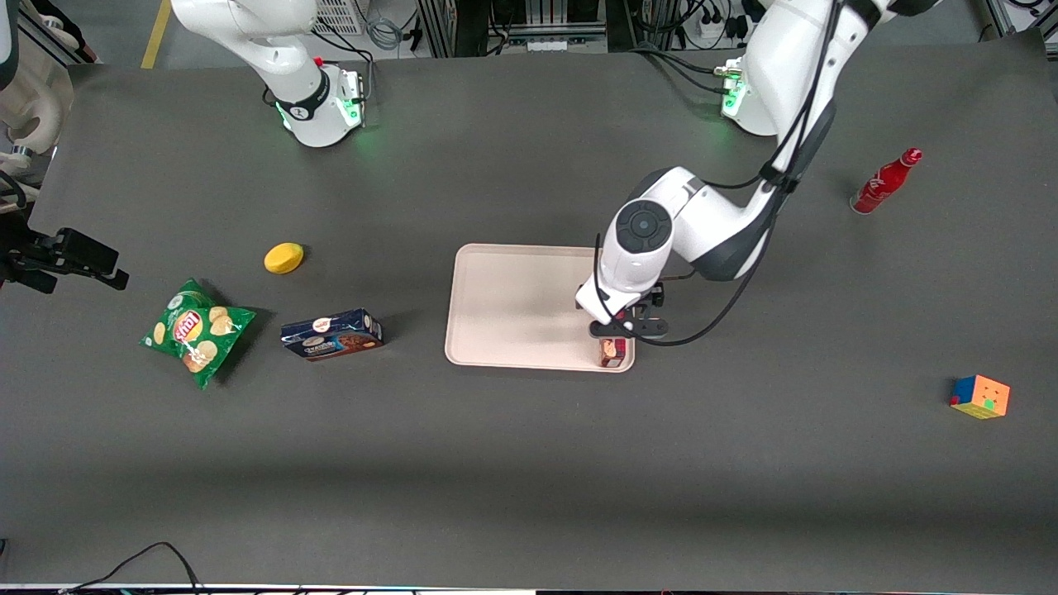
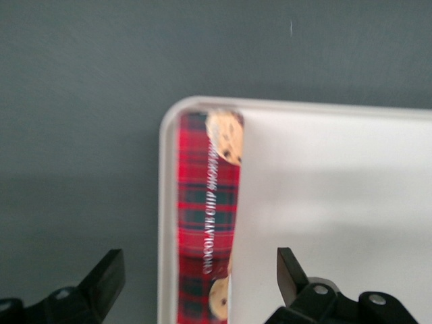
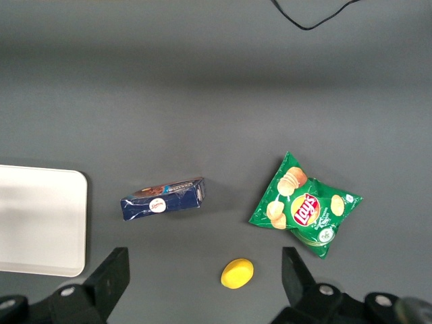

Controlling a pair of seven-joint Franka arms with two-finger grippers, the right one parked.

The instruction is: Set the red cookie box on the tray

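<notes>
Looking down at it, the red cookie box [image 2: 208, 223] already lies inside the tray [image 1: 512, 306], tucked along the rim at the corner nearest the front camera, toward the working arm's end. The gripper [image 2: 201, 283] hangs just above it with its fingers [image 2: 291, 270] spread wide, well clear of the carton's sides and gripping nothing. By my reckoning the placing is done and this is the release; what's left is a straight lift away without nudging the box.

The red cookie box [image 2: 208, 223] is red-and-dark tartan with white lettering, the tray [image 2: 324, 196] pale cream.
</notes>
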